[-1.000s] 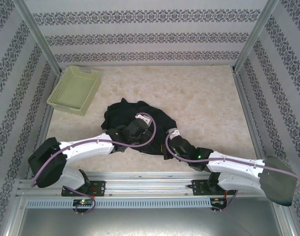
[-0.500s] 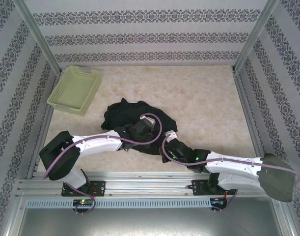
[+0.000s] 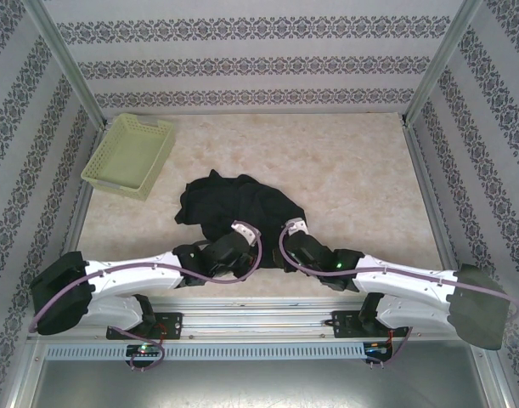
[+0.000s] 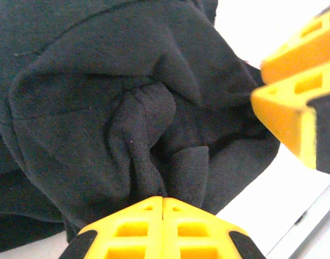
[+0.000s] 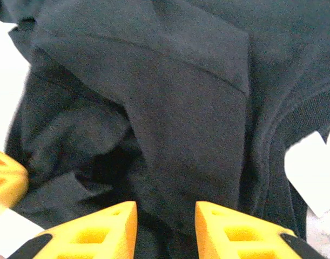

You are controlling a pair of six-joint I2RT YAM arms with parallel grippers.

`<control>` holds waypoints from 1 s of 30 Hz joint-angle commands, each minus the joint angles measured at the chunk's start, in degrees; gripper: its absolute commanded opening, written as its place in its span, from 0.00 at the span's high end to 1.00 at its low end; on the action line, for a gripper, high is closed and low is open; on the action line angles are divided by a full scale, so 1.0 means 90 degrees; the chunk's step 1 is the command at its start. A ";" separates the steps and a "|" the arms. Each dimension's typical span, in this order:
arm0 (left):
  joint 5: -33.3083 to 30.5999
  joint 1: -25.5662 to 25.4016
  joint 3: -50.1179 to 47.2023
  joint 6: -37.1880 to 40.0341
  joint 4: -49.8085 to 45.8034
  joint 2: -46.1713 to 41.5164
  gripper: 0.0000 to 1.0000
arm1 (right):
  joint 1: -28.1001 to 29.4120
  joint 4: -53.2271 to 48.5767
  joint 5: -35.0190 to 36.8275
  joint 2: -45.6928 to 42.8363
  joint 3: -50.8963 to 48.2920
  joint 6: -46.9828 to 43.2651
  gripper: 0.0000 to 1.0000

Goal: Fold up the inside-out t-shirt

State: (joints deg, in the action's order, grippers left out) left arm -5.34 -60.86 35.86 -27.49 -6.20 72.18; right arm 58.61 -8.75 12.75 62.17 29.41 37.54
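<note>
Black t-shirt [image 3: 234, 202] crumpled near desk [image 3: 352, 170] front edge, mid-width. Left gripper [image 4: 162, 200] clamped tight on t-shirt fold. Right gripper [image 5: 166, 210] narrowly parted over fabric.

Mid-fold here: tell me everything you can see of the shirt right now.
The shirt is plain black, a soft matte knit, lying crumpled in a heap on the table near the front middle, not spread flat. The right wrist view shows a stitched hem fold and a white tag at its edge. The left hand is shut on a bunched pinch of fabric at the near edge. The right hand is beside it, jaws apart over a fold.
</note>
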 commanded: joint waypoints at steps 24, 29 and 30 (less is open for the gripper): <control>-0.0245 -0.0114 -0.0735 -0.0325 0.0943 -0.0093 1.00 | -0.0681 0.0124 -0.0216 0.3222 0.1585 0.0220 0.62; -0.0524 -0.0110 -0.0648 -0.0455 0.0708 -0.0023 1.00 | -0.0667 0.0104 -0.0143 0.2862 0.1526 0.0102 0.93; -0.0584 -0.0103 -0.0627 -0.0471 0.0690 0.0039 1.00 | -0.0654 0.0133 -0.0155 0.2608 0.1428 0.0007 0.96</control>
State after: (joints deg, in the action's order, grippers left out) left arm -8.27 -61.30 29.85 -30.28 0.10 71.37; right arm 52.71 -7.97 10.37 90.30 43.09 38.89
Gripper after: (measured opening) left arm 0.040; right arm 0.061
